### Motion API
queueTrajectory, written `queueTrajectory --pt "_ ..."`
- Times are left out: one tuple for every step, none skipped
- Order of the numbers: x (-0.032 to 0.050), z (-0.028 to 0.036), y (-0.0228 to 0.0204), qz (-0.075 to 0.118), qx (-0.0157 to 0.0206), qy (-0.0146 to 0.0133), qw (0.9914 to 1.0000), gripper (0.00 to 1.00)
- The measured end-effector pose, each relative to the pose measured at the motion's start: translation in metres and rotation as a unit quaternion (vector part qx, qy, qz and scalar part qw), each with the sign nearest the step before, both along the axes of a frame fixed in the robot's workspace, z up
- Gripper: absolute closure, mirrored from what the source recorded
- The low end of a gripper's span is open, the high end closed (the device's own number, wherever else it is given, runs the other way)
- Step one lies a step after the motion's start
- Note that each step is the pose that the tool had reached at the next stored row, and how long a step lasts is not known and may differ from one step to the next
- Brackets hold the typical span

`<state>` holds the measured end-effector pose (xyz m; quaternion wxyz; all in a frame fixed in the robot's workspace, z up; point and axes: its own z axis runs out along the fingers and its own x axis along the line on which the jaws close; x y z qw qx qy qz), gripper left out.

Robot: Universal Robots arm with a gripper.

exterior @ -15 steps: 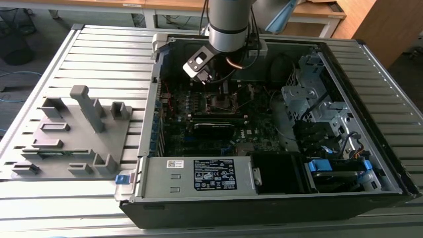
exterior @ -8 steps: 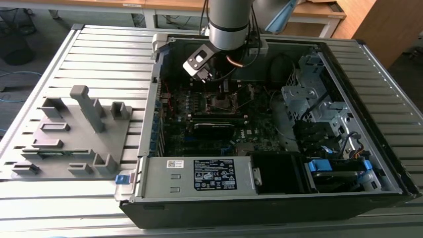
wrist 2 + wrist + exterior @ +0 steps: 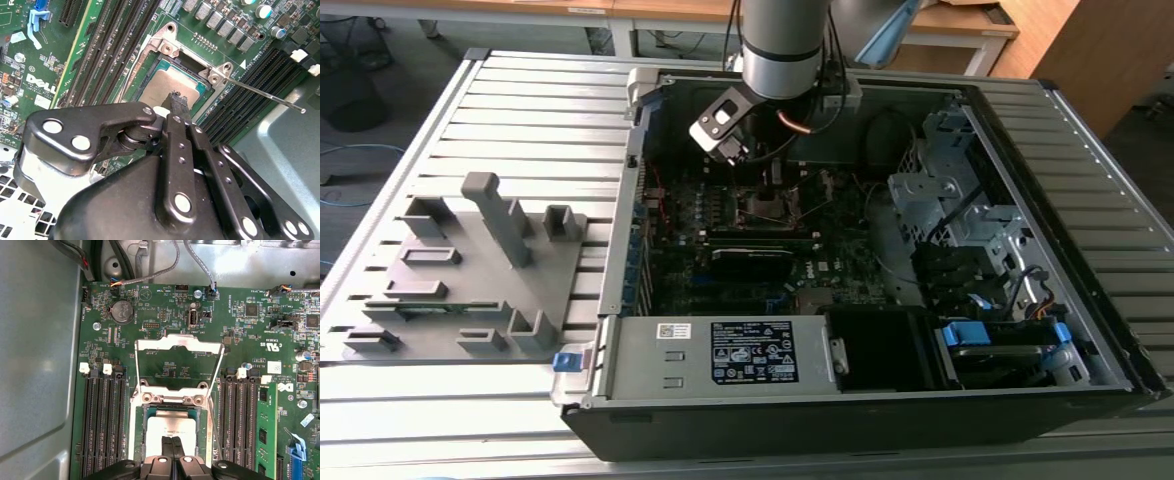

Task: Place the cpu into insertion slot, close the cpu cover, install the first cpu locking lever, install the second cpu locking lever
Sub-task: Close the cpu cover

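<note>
The cpu lies flat in the insertion slot, its grey metal top facing up; it also shows in the second wrist view. The cpu cover stands swung open, back from the socket on its hinge. One thin locking lever sticks out free beside the socket. My gripper is shut, its fingertips pressed together just over the chip's top with nothing between them. In the exterior view the gripper hangs over the socket inside the open computer case.
Long black memory slots flank the socket on both sides. Cables run along the board's edge. A grey fixture lies at the exterior view's left. A labelled power supply and drive cages crowd the case.
</note>
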<state>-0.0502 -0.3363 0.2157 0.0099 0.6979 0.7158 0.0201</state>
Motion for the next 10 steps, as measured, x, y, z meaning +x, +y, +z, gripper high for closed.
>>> queueTrajectory --pt "0.0000 0.0001 0.0000 0.000 -0.0001 0.0000 1.00000 0.89" --pt "0.0000 0.0003 0.0000 0.000 -0.0001 0.0001 1.00000 0.89" --pt "0.0000 0.0005 0.0000 0.000 -0.0001 0.0001 1.00000 0.89" --pt "0.0000 0.0009 -0.0001 0.000 -0.0002 0.0001 1.00000 0.89" --pt "0.0000 0.0011 0.0000 0.000 -0.0001 0.0000 1.00000 0.89" --pt "0.0000 0.0015 0.0000 0.000 -0.0001 0.0001 1.00000 0.89" --pt "0.0000 0.0017 0.0000 0.000 0.0000 0.0000 1.00000 0.89" --pt "0.0000 0.0016 0.0000 0.000 0.0001 0.0000 1.00000 0.89" --pt "0.0000 0.0034 0.0000 0.000 0.0000 0.0000 1.00000 0.89" --pt "0.0000 0.0047 0.0000 0.000 0.0000 0.0000 1.00000 0.89"
